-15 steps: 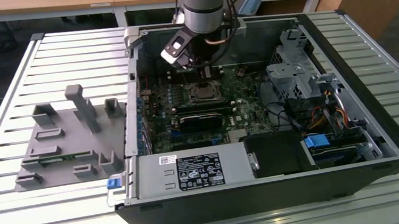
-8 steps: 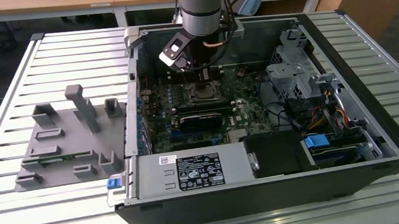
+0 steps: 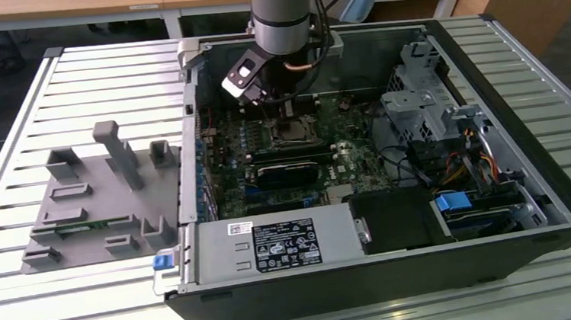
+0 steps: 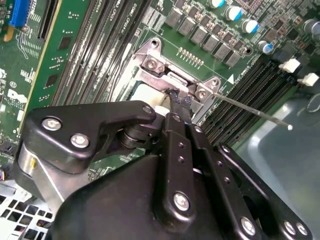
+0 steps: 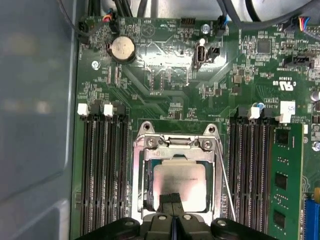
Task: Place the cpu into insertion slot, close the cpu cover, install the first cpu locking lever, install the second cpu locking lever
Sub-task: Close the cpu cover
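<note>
The cpu (image 5: 182, 176) sits inside the insertion slot (image 5: 135, 180), its dull grey top facing up. The cpu cover (image 5: 176, 149) appears to lie down around it, its square window framing the chip.

The end effector (image 5: 172, 199) hangs directly over the insertion slot. Its two black fingers are pressed together, with nothing visible between them. In the first wrist view the tips lie over one edge of the cpu. In the second wrist view the end effector (image 4: 179, 100) reaches down to the slot's silvery bracket, between two of its screws. I cannot tell whether the tips actually touch metal.

A thin locking lever (image 5: 226, 187) runs along one side of the insertion slot. In the second wrist view this lever (image 4: 250, 111) angles away from a corner of the slot and out over the neighbouring black memory slots (image 4: 250, 85) — unlatched, its free end in the air.

A green memory stick (image 5: 286, 175) stands just beyond the memory slots on one side of the insertion slot, and a round coin battery (image 5: 122, 48) lies well apart from it on the motherboard (image 5: 165, 85).

In the exterior view the insertion slot lies inside an open computer case (image 3: 376, 275) on a slatted table (image 3: 85, 76). A grey fixture (image 3: 95, 198) stands far off to the exterior view's left of the slot — outside the case.
</note>
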### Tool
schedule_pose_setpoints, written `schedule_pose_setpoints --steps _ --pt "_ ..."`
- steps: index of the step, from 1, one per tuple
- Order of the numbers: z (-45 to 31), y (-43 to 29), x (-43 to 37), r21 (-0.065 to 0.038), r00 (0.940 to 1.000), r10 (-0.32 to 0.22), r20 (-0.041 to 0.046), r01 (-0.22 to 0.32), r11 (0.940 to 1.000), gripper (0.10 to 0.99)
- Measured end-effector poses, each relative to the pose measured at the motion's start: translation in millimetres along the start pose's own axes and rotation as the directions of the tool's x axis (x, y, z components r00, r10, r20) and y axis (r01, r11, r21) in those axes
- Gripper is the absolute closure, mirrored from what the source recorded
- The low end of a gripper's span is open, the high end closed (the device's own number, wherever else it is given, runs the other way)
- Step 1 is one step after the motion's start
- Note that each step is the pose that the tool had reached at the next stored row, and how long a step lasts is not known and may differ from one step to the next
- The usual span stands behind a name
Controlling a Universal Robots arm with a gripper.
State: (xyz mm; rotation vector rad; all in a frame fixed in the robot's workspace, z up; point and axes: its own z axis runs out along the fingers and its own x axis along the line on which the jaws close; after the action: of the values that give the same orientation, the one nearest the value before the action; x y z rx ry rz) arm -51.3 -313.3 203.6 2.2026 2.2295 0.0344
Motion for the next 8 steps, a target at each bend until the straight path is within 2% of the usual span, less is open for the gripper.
schedule_pose_setpoints --steps 8 --pt "3.7 1.6 -0.5 0.001 1.0000 -0.003 0.0006 0.003 1.0000 0.980"
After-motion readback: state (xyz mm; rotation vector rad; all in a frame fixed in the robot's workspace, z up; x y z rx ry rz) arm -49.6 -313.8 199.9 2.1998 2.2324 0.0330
